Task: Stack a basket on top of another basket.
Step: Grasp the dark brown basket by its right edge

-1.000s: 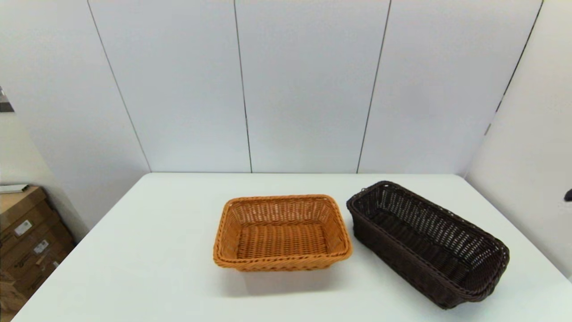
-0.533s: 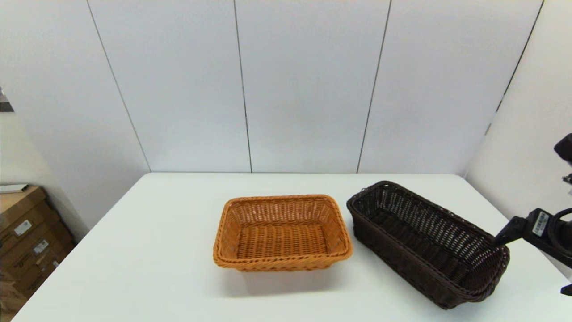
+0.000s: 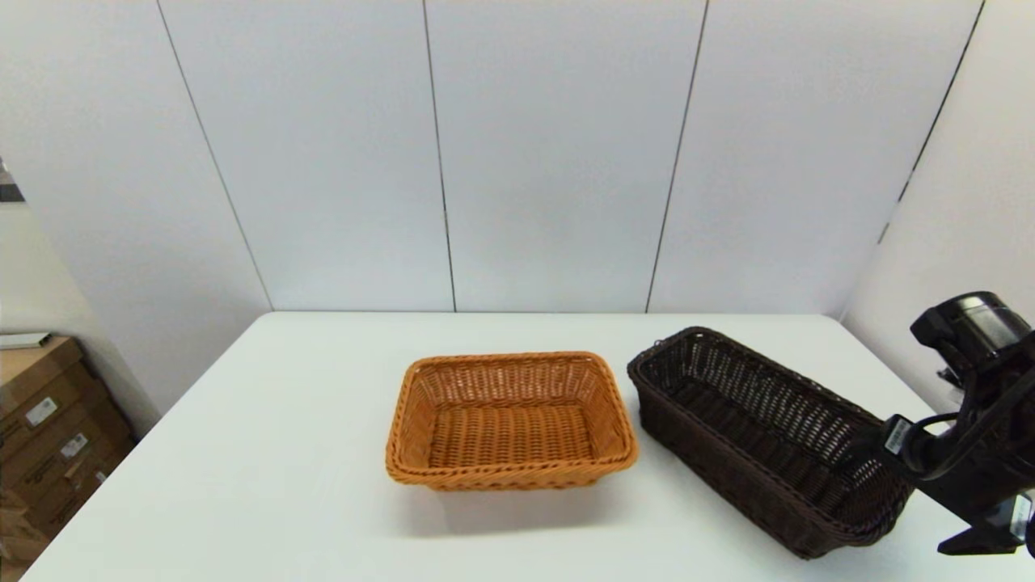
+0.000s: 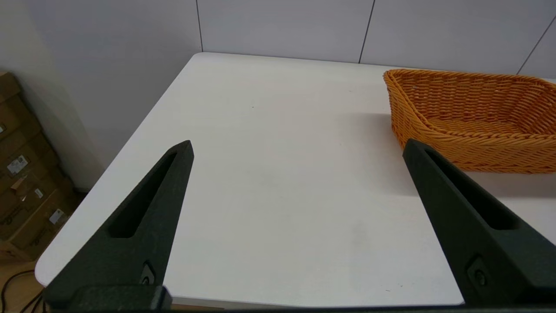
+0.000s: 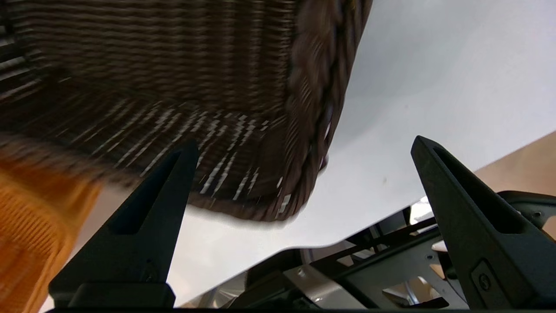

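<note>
Change noted: the right arm, absent from the head view a second ago and only at the right edge half a second ago, is now seen at the lower right of the frame, with the right gripper (image 5: 299,152) brought up to the near end of the dark basket (image 3: 768,440).
Meaning for the task: the reach toward the dark basket is judged to be under way; no grasp is made and no lift is begun.
Right tool state: the fingers are held wide apart, with nothing between them but the basket's corner farther off.
Dark basket position: it is seen at the right of the head view, resting on the white table (image 3: 267,453), angled, apart from the orange basket (image 3: 509,420).
Orange basket position: it is placed at the centre of the head view, upright and empty.
Left tool state: the left gripper (image 4: 297,145) is held open over bare table near the table's left side, idle.
View differences: the right fingers are seen in the head view; their spread is shown also by the right wrist view. The left gripper is shown only by the left wrist view.
Background: cardboard boxes (image 3: 48,436) are noted at the lower left.
</note>
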Robot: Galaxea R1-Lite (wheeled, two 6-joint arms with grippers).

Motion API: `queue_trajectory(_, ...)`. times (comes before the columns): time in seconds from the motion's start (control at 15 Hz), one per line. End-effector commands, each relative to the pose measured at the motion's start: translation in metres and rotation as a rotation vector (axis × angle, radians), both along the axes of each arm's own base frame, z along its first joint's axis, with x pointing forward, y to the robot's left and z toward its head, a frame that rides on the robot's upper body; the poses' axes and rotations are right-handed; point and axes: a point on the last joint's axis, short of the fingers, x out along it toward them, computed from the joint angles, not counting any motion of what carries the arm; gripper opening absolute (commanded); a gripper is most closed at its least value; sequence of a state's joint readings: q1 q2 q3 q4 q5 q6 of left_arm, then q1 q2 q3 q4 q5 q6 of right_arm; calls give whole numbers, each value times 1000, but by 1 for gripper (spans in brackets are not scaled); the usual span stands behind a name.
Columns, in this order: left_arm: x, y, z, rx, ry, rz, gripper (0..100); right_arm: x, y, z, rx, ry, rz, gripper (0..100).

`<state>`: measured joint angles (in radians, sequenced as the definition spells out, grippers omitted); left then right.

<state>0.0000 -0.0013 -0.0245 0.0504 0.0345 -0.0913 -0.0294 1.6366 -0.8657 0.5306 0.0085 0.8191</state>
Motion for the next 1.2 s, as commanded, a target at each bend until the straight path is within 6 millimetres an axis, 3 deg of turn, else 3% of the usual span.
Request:
queue_trajectory(0.07, 0, 0, 0, -1, 0, 1, 100, 12, -10, -28, 31, 52, -39, 100)
queue_trajectory(0.6, 0, 0, 0, -1, 0, 1, 100, 36, -18, -64, 101, 54, -54, 100)
queue_trajectory(1.0, 0, 0, 0, -1, 0, 1, 100, 36, -38, -61, 89, 29, -106, 100)
queue_trajectory(1.07, 0, 0, 0, -1, 0, 1, 100, 36, -38, -61, 87, 29, -99, 0)
queue_trajectory(1.2, 0, 0, 0, -1, 0, 1, 100, 36, -37, -62, 90, 28, -92, 0)
